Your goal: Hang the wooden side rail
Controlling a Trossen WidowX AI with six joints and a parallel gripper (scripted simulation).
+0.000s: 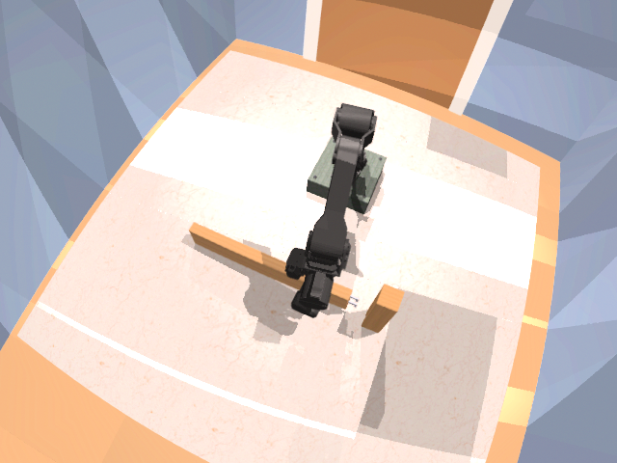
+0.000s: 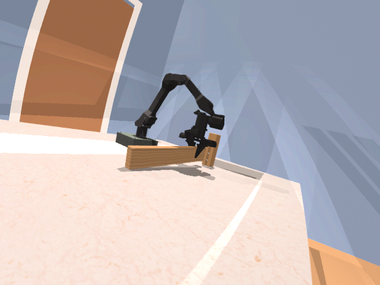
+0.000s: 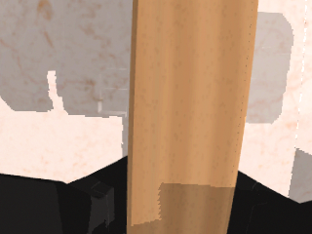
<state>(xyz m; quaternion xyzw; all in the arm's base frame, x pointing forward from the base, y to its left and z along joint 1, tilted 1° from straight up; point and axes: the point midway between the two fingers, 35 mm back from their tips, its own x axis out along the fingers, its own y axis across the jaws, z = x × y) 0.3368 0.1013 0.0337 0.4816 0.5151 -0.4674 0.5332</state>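
The wooden side rail [image 1: 224, 247] [image 2: 159, 158] [image 3: 190, 97] stands on its narrow edge. Its far end is at the table, and its hook end seems slightly raised. My gripper [image 2: 198, 149] [image 3: 175, 161] is shut on the rail near the hook end, one finger on each side. Two steel hooks [image 1: 353, 301] stick out of that end towards the headboard post, with a visible gap between them. The wooden headboard post [image 1: 383, 311] [image 2: 214, 139] stands upright. Its slot with pins [image 2: 207, 154] faces the rail in the exterior view. The hooks are hidden there and in the wrist view.
The arm's green-grey base block [image 1: 321, 174] [image 2: 122, 139] is on the table behind the rail. The arm reaches over the rail from there. The table's wooden edge [image 1: 547, 199] runs beyond the post. Hard shadows and bright bands cross the table top.
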